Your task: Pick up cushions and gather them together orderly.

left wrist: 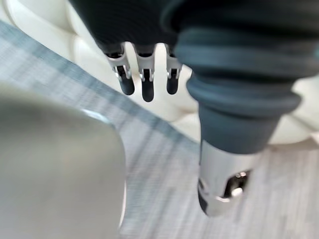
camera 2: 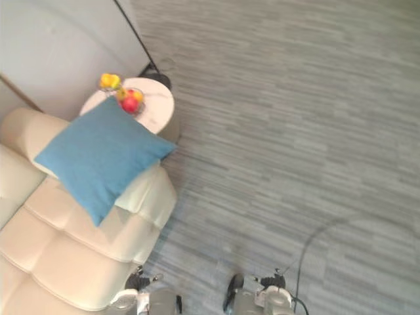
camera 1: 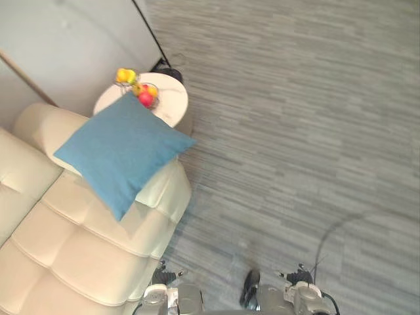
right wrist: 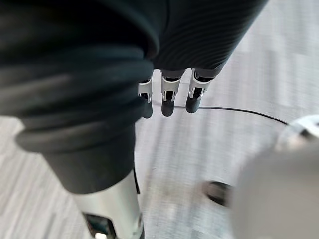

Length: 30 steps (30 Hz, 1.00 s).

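Observation:
A blue square cushion (camera 1: 121, 151) lies tilted over the armrest of a cream tufted sofa (camera 1: 79, 249), one corner hanging toward the seat. Both hands hang low, well away from it. My left hand (left wrist: 147, 84) is open with straight fingers and holds nothing; past them show the sofa's side (left wrist: 164, 107) and the grey floor. My right hand (right wrist: 168, 97) is open too, its fingers pointing down at bare floor.
A round white side table (camera 1: 172, 98) stands beyond the armrest and carries a wire bowl of fruit (camera 1: 146, 97). A black lamp base (camera 1: 169, 71) with a thin pole sits behind it by the wall. Grey striped carpet (camera 1: 295, 131) stretches to the right.

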Available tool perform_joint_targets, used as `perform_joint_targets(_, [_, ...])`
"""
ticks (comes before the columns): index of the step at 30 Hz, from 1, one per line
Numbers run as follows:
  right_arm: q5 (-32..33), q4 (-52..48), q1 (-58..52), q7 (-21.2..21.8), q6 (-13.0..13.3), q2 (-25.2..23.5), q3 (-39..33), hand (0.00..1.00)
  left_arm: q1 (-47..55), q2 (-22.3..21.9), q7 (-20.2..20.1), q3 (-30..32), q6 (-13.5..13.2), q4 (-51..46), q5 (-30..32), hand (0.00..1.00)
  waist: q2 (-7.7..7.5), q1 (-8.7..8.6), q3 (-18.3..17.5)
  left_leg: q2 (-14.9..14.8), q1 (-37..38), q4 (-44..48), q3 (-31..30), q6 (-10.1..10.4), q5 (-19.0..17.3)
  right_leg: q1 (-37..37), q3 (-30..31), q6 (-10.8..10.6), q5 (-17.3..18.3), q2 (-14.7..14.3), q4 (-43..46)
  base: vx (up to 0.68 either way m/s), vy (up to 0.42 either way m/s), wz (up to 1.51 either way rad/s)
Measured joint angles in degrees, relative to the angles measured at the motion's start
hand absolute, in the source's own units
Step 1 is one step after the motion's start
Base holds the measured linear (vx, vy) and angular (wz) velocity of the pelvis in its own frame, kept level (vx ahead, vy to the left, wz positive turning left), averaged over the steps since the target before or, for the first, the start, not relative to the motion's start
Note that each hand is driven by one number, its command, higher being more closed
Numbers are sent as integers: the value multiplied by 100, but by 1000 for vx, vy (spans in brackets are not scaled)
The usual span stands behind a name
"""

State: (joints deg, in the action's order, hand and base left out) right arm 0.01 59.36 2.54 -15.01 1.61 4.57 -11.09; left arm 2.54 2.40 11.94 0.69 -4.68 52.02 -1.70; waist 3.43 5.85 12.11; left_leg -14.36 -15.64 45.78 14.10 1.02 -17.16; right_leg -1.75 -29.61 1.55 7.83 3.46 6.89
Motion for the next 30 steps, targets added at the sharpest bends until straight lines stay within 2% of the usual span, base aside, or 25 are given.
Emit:
perform_joint_targets(2, [0, -1, 90, -100, -2, 3, -30, 0, -87, 11, -8, 2, 9, -79, 7, 0, -63, 51, 2, 40, -280, -999, 739, -66, 72, -116, -314, -29, -12, 65, -182, 309, -60, 71])
perform_joint_targets(3, [2, -6, 105, -139, 1, -19, -70, 0, -150, 28, -15, -1, 29, -65, 53, 0, -111, 47, 39, 110, -357, -1617, 1333, -166, 255, -229, -578, -106, 33, 190, -234, 423, 3, 84])
perform_joint_targets(4, [2, -19, 139, -155, 2, -17, -69, 0, -181, 38, -13, -8, 55, -37, 63, 0, -133, 42, 51, 183, -329, -2040, 1897, -272, 510, -382, -749, -229, 107, 290, -228, 428, 37, 89])
perform_joint_targets(5, [1, -20, 129, -166, -3, 20, -164, 0, -176, 32, -11, -12, 63, -34, 66, 0, -124, 40, 45, 247, -277, -2265, 2127, -340, 717, -473, -820, -288, 140, 304, -227, 388, 104, 75])
perform_joint_targets(6, [1, 20, 95, -168, -11, 57, -319, 0, -110, 22, -9, 7, 63, -39, 56, 0, -66, 40, 8, 313, -114, -2745, 2255, -506, 1306, -652, -885, -479, 257, 265, -223, 309, 119, 43])
perform_joint_targets(7, [0, 33, 109, -165, -16, 54, -396, 0, -102, 30, -21, 17, 56, -52, 30, 0, -83, 46, 10, 340, -106, -2773, 2194, -561, 1287, -679, -883, -567, 312, 270, -218, 457, 185, 51])
perform_joint_targets(8, [95, 33, 201, -53, -38, 95, -474, 0, -178, 142, -55, 14, 43, -34, 48, 0, -368, 62, -24, 580, -56, -2740, 2178, -592, 1167, -752, -922, -745, 283, 520, -195, 374, 160, 36])
perform_joint_targets(9, [145, 15, 216, -12, 4, 101, -532, 0, -195, 186, -101, -8, 37, 9, 51, 0, -468, 45, -27, 671, 24, -2759, 2185, -601, 1082, -832, -904, -834, 220, 611, -99, 396, 152, 34])
perform_joint_targets(10, [167, 14, 218, 9, 41, 99, -581, 0, -206, 195, -99, -16, 37, 28, 57, 0, -495, 45, -20, 697, 88, -2754, 2198, -595, 1031, -840, -895, -865, 202, 672, -6, 326, 152, -1])
perform_joint_targets(11, [240, 12, 217, 55, 128, 76, -649, 0, -183, 187, -93, -13, 66, 55, 97, 0, -497, 39, -19, 716, 353, -2762, 2230, -581, 833, -791, -784, -976, 138, 898, 673, 391, 211, -18])
perform_joint_targets(12, [239, 16, 181, 89, 132, 59, -638, 0, -151, 188, -95, -55, 100, 63, 166, 0, -489, 20, -20, 753, 711, -2851, 2208, -519, 695, -525, -618, -974, 3, 1270, 1853, 372, 223, -17])
perform_joint_targets(13, [239, 15, 154, 98, 132, 28, -630, 0, -148, 188, -94, -74, 117, 70, 168, 0, -473, 6, -26, 774, 840, -2915, 2169, -484, 647, -381, -539, -853, -118, 1411, 2365, 415, 200, 14])
perform_joint_targets(14, [239, 25, 88, 129, 126, -73, -557, 0, -178, 223, -94, -201, 122, 97, 167, 0, -472, -121, -38, 791, 1060, -3011, 2029, -444, 569, 15, -244, -663, 54, 1639, 3444, 393, 119, 50])
perform_joint_targets(15, [239, 30, 61, 153, 115, -141, -439, 0, -185, 248, -97, -269, 122, 101, 166, 0, -461, -237, -31, 800, 1232, -3107, 1905, -427, 558, 354, -78, -611, 277, 1656, 3928, 321, 77, 58])
perform_joint_targets(17, [238, 31, 50, 160, 111, -211, -424, 0, -182, 244, -95, -286, 125, 145, 166, 0, -388, -272, 12, 788, 1467, -3252, 1796, -423, 561, 612, -13, -558, 517, 1571, 3919, 235, 6, 36])
perform_joint_targets(18, [238, 41, -11, 161, 107, -231, -385, 0, -167, 222, -90, -289, 126, 159, 161, 0, -364, -273, 26, 775, 1635, -3330, 1672, -423, 561, 780, 88, -494, 641, 1403, 3595, 361, -85, 56])
perform_joint_targets(19, [238, 30, -35, 160, 107, -218, -314, 0, -187, 195, -87, -288, 123, 160, 158, 0, -288, -303, 54, 727, 1744, -3357, 1398, -422, 561, 1047, 504, -482, 681, 994, 2784, 281, -126, 69])
perform_joint_targets(20, [239, 29, -35, 159, 107, -217, -295, 0, -206, 189, -86, -291, 118, 160, 157, 0, -284, -326, 55, 717, 1756, -3359, 1260, -419, 562, 1154, 773, -490, 653, 800, 2398, 215, -148, 85])
perform_joint_targets(21, [238, 21, -48, 158, 109, -214, -267, 0, -212, 189, -87, -302, 109, 159, 157, 0, -286, -351, 53, 727, 1756, -3360, 1142, -375, 567, 1231, 1070, -496, 562, 615, 2018, 220, -188, 126])
perform_joint_targets(22, [264, 22, -184, 148, 128, -221, -222, 0, -190, 255, -88, -422, 104, 194, 155, 0, -455, -411, 2, 896, 1783, -3364, 789, -50, 528, 1348, 1783, -435, -261, 403, 1116, 224, -211, 139])
perform_joint_targets(23, [289, 56, -200, 176, 128, -180, -210, 0, -217, 246, -91, -456, 110, 320, 155, 0, -479, -411, -10, 978, 1778, -3361, 529, 155, 431, 1402, 1829, -279, -347, 438, 1250, 221, -229, 117])
perform_joint_targets(24, [288, 73, -184, 175, 127, -152, -212, 0, -206, 189, -91, -449, 108, 338, 153, 0, -414, -372, -23, 928, 1775, -3356, 453, 179, 455, 1385, 1802, -274, -338, 419, 1284, 207, -216, 81])
perform_joint_targets(25, [288, 88, -203, 173, 120, -7, -213, 0, -154, 94, -89, -446, 87, 342, 152, 0, -207, -328, -199, 763, 1603, -3375, 140, 263, 487, 1240, 1533, -252, -297, 282, 939, 194, -191, 69])
perform_joint_targets(27, [294, 85, -200, 160, 129, 29, -226, 0, -157, -10, -94, -463, 73, 389, 154, 0, -38, -316, -253, 629, 1455, -3448, -144, 378, 563, 1077, 1165, -222, -311, 175, 634, 171, -167, 78])
perform_joint_targets(30, [399, 236, -263, 155, 128, -18, -230, 0, -193, -50, -94, -514, 40, 429, 157, 0, -63, -313, -259, 506, 1366, -3457, -172, 430, 803, 704, 593, -150, -270, 165, 321, 111, -129, 88])
